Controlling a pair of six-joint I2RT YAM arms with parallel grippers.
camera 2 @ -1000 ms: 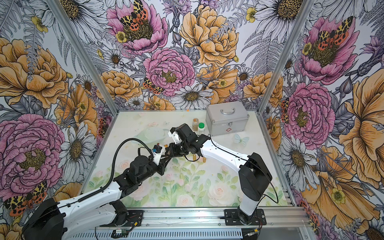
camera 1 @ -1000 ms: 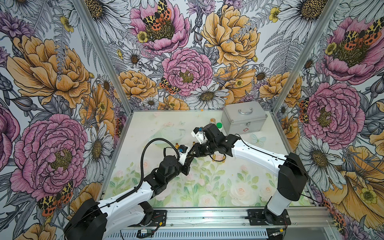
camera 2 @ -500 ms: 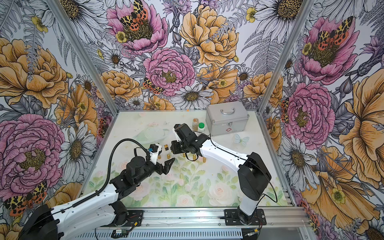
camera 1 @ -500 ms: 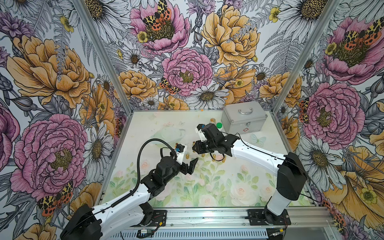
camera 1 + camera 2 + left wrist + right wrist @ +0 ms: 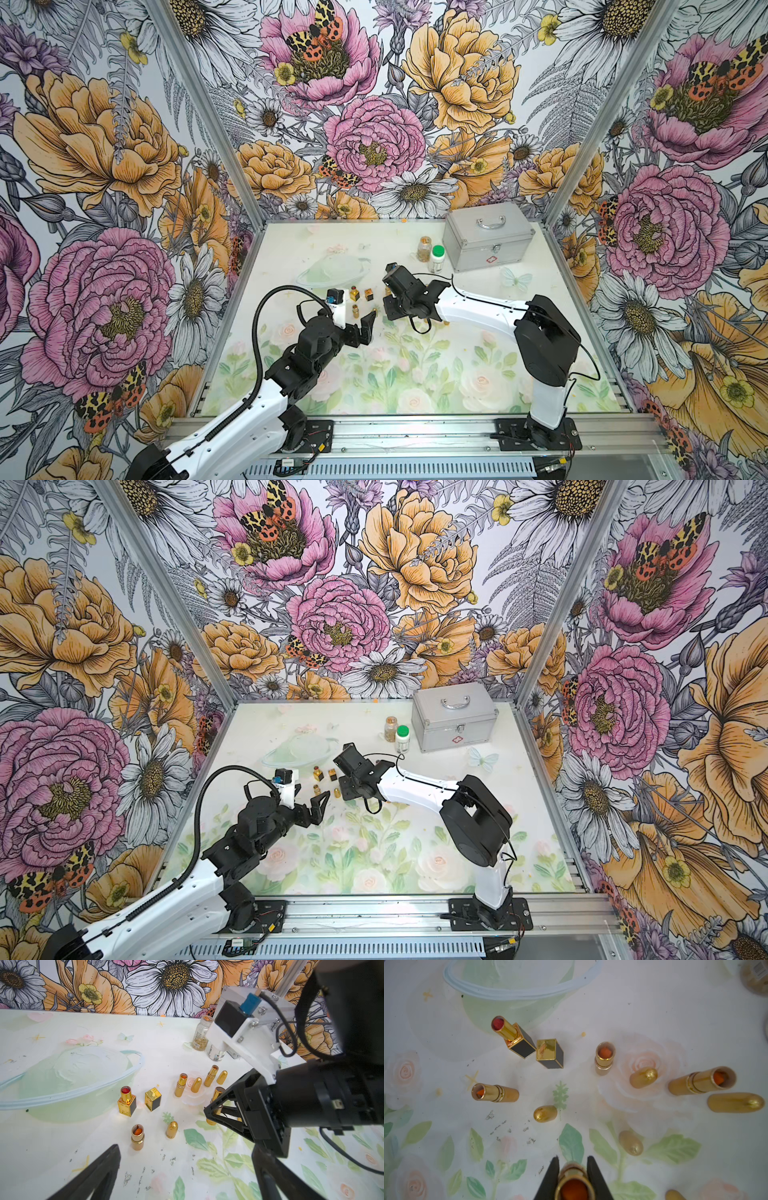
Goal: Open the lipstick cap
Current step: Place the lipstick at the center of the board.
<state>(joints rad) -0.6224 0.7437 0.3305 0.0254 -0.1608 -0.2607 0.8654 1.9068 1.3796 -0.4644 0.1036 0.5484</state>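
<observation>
Locate the right arm (image 5: 478, 309) in both top views. Its base sits at the near edge of the surface (image 5: 415, 374), its upper link stands almost upright, and its white forearm reaches inward toward the centre. The wrist bends downward, so the right pincer (image 5: 573, 1162) points down at the surface.

Confirm the grip in the right wrist view. The right pincer is pinching the lipstick (image 5: 574, 1186), with one black finger on each side of the gold tube. The lipstick is uncapped and its orange stick shows in the open top. In the left wrist view, the same lipstick (image 5: 217, 1095) stands upright between those fingers, in the middle of the surface.

A loose gold cap (image 5: 631, 1142) stands on the surface just beside the held lipstick, apart from both pincers.

Next, check the left arm (image 5: 249, 411). It rises from the near rail, bends at the elbow, and reaches forward with the wrist low. The left pincer (image 5: 357, 328) is spread wide and holds nothing. It points toward the right pincer (image 5: 390, 307), near it but not touching. Other uncapped gold lipsticks (image 5: 137, 1136) and their caps stand around this spot.
</observation>
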